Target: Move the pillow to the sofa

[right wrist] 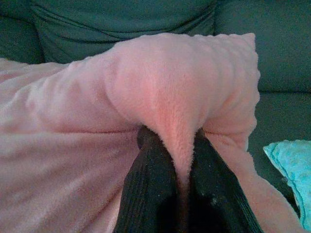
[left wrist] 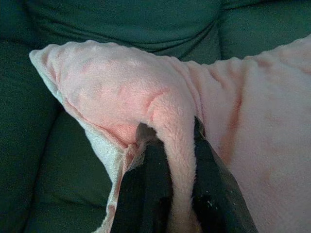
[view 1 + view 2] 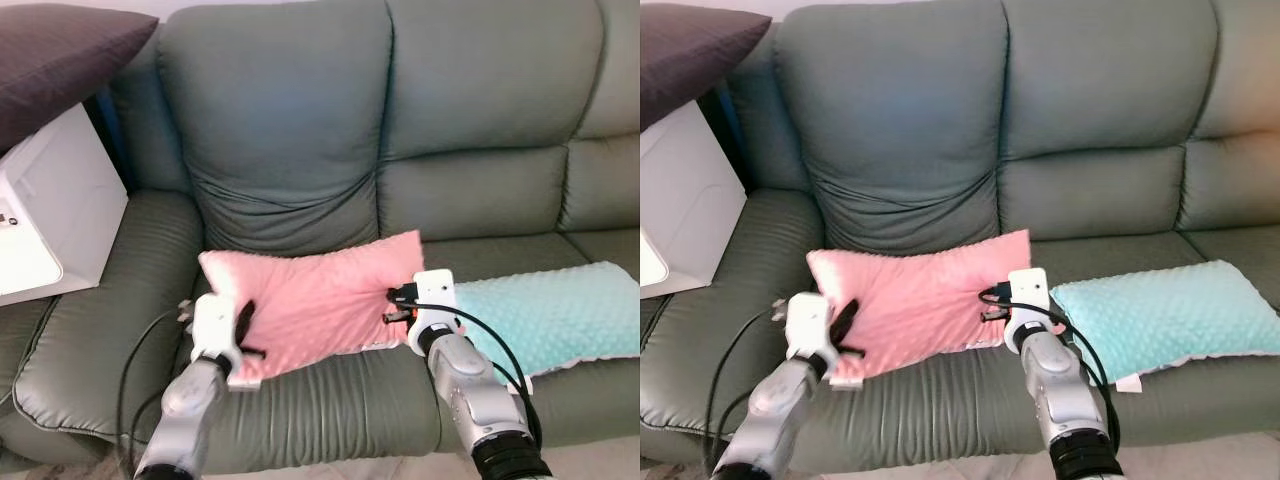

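A pink fluffy pillow (image 3: 320,295) lies on the seat of the grey-green sofa (image 3: 290,120), just in front of the left back cushion. My left gripper (image 3: 243,335) is shut on the pillow's near left corner; a fold of pink fabric (image 2: 177,145) is pinched between its black fingers (image 2: 150,184). My right gripper (image 3: 398,303) is shut on the pillow's right edge, with a pink fold (image 1: 177,145) squeezed between its fingers (image 1: 150,189). The pillow seems to rest on the seat cushion.
A mint-green pillow (image 3: 545,320) lies on the seat to the right of the pink one, close to my right arm. A white box-like unit (image 3: 45,210) stands at the sofa's left armrest, with a dark purple cushion (image 3: 60,55) above it.
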Robot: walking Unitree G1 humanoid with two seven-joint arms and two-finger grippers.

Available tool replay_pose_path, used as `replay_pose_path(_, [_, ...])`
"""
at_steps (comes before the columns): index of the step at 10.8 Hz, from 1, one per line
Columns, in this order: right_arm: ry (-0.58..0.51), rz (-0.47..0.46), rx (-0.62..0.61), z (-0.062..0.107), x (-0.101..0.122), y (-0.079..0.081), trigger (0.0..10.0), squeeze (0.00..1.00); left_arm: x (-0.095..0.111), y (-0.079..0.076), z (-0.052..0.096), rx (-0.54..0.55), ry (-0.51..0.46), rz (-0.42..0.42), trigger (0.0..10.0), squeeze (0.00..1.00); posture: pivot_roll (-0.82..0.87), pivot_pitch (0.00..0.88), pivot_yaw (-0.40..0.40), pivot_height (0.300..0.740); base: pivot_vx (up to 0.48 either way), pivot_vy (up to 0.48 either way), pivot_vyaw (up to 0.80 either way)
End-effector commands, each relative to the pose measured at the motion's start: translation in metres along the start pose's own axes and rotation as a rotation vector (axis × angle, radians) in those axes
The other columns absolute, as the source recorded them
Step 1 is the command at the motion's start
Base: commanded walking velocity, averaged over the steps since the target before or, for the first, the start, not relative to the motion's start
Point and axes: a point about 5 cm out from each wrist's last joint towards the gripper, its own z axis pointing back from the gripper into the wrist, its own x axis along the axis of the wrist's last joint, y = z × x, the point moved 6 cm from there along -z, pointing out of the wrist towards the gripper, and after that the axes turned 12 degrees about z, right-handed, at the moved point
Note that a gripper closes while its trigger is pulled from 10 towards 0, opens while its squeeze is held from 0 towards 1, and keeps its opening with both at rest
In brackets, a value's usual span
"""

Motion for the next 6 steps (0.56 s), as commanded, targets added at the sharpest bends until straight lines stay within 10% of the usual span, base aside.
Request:
replay_pose_path(1, [-0.045,0.015,0.015,-0.0014,0.0111,0.0034,10.0,0.0,0.0099,0.0012,0.0016,-0.013,-0.045,0.007,10.0,0.0,-0.23,0.116,0.062,0.74,0.0,0.0,0.0])
replay_pose_path(6, [-0.073,0.022,0.027,-0.0024,0.0171,0.0072,10.0,0.0,0.0088,-0.0027,0.0042,-0.044,-0.049,0.021,10.0,0.0,-0.23,0.125,0.059,0.74,0.0,0.0,0.0])
